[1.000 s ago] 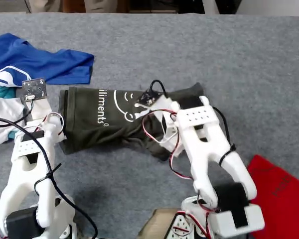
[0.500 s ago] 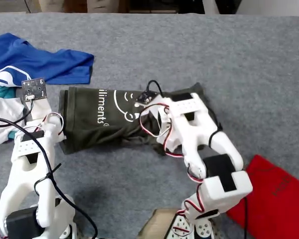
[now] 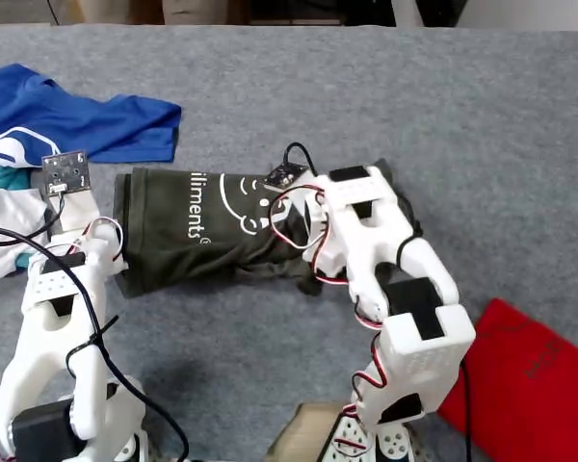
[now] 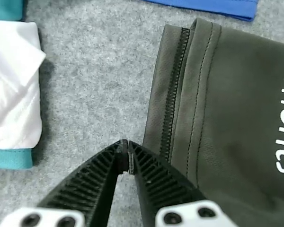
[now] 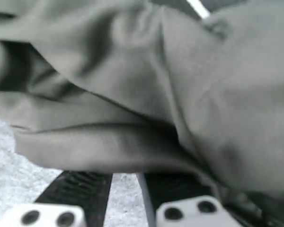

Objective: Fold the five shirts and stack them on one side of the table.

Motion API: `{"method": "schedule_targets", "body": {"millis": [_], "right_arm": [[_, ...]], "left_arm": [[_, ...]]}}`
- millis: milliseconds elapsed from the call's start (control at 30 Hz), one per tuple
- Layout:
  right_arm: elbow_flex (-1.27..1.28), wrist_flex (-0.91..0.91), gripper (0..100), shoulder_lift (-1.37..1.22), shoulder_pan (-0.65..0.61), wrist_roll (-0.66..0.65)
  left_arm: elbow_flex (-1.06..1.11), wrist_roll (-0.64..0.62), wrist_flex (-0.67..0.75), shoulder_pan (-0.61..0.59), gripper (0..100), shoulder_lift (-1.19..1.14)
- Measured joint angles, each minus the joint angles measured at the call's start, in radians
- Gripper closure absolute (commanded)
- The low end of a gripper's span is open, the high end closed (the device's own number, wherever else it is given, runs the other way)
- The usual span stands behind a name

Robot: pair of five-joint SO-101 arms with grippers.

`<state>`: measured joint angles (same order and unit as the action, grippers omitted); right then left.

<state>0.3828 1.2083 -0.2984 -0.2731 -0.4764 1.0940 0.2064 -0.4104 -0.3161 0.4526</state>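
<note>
Dark olive shirt (image 3: 202, 226) with white print lies mid-table: left part flat, hem straight, right end bunched. Left gripper (image 4: 124, 149) has its fingers together, tips just beside the hem. Right gripper (image 5: 125, 179) sits at the bunched end under cloth; its grip cannot be told.

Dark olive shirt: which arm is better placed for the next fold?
Probably right. The right gripper is buried in the bunched end of the dark olive shirt; the left gripper sits shut on the grey felt table beside its hem.

Olive shirt (image 3: 173, 241), white lettering (image 3: 195, 204)
</note>
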Motion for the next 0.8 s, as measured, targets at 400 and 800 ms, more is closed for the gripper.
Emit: {"method": "schedule_targets", "body": {"millis": [400,800], "right_arm": [[-0.006,0.074,99.3,0.319,-0.006,0.002],[-0.334,-0.126,99.3,0.169,0.058,0.048]], "left_arm": [[0.000,0.000,0.000,0.006,98,0.000],[0.000,0.000,0.000,0.008,98,0.000]]}}
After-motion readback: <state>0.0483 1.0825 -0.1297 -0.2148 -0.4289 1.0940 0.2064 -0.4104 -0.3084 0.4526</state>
